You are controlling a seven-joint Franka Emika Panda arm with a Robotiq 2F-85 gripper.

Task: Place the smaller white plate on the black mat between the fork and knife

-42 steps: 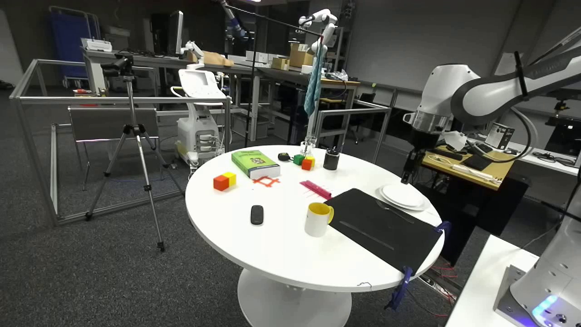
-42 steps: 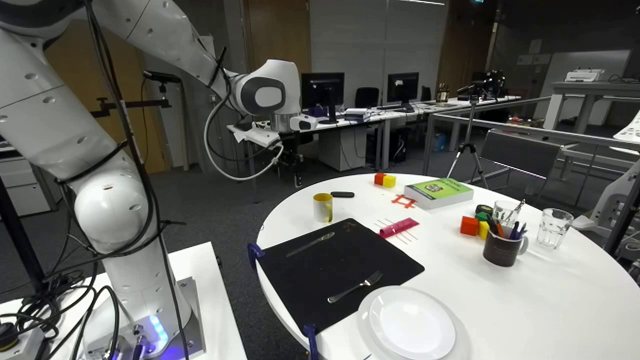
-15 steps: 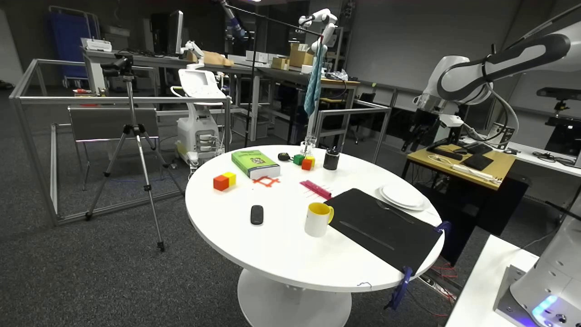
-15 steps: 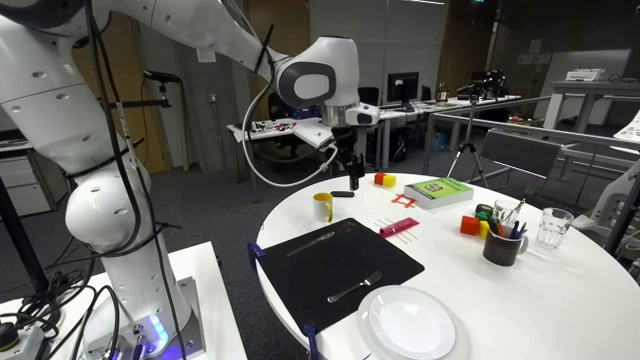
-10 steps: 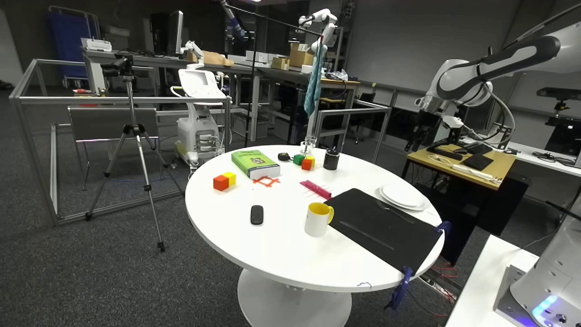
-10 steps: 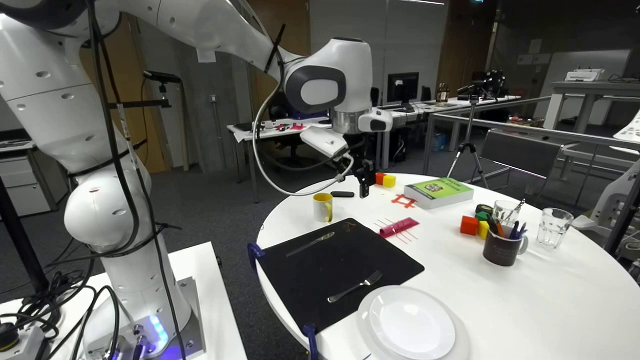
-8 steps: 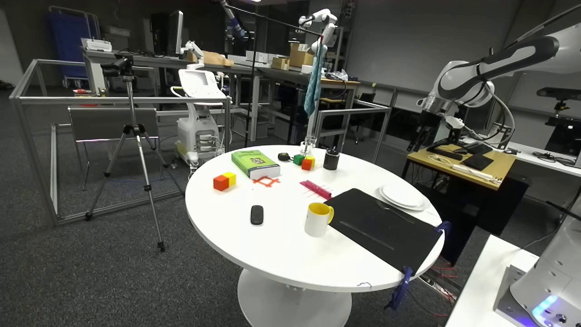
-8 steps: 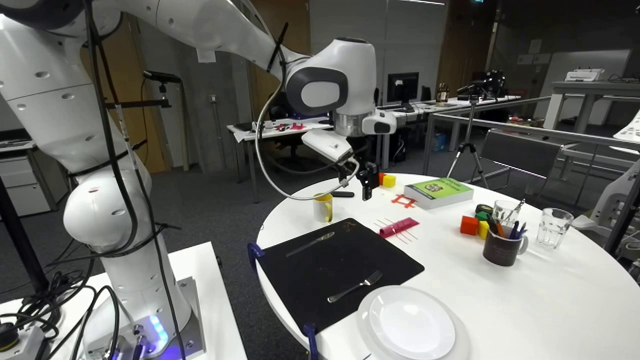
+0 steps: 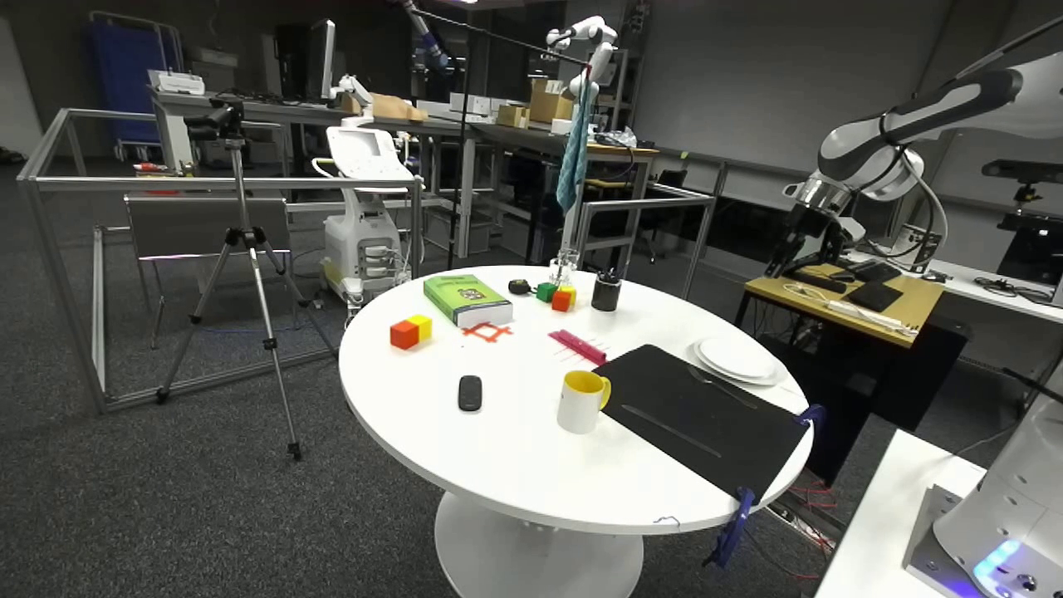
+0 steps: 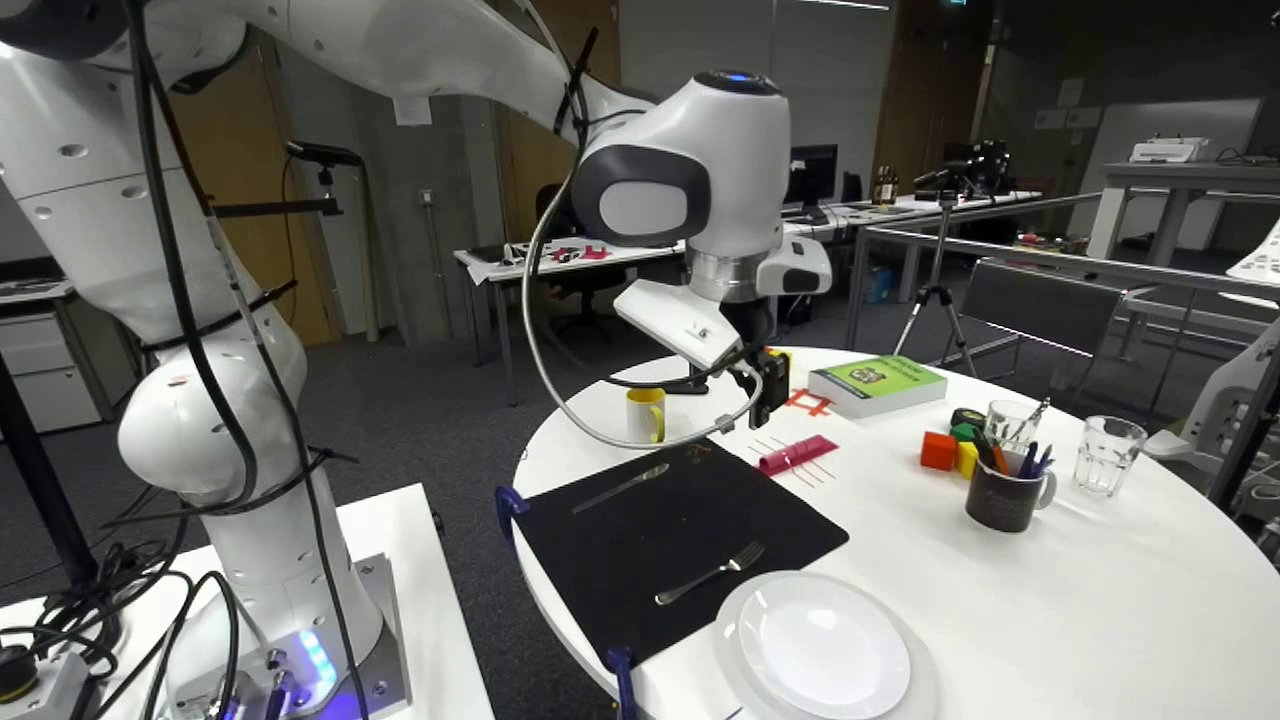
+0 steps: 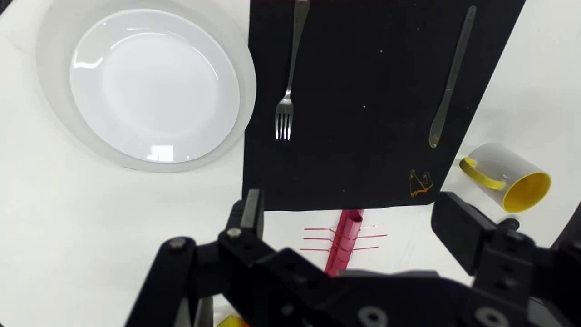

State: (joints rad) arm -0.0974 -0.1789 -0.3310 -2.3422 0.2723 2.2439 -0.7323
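In the wrist view the smaller white plate (image 11: 154,86), round and plain, rests on a larger white plate (image 11: 247,91) left of the black mat (image 11: 358,150). The mat lies flat, carrying a fork (image 11: 284,106) towards the plates and a knife (image 11: 447,91) towards the cup, with bare mat between them. The smaller plate (image 9: 735,357) (image 10: 825,645) shows in both exterior views. My gripper (image 11: 349,204) is open, its fingers wide apart and nothing between them. In an exterior view the gripper (image 10: 768,400) hangs above the table near the mat's far corner, apart from the plates.
A white cup (image 10: 642,418), yellow inside, stands beside the mat's knife side. A pink tube (image 11: 346,240) lies past the mat's end. Blue clamps (image 10: 510,505) grip the table edge. A green book (image 10: 878,385), colored blocks, a pen mug (image 10: 1005,498) and glasses stand farther off.
The arm has swung across the table, from beyond the cup towards the pink tube, and the gripper has tilted. Plates, mat and cutlery have stayed in place.
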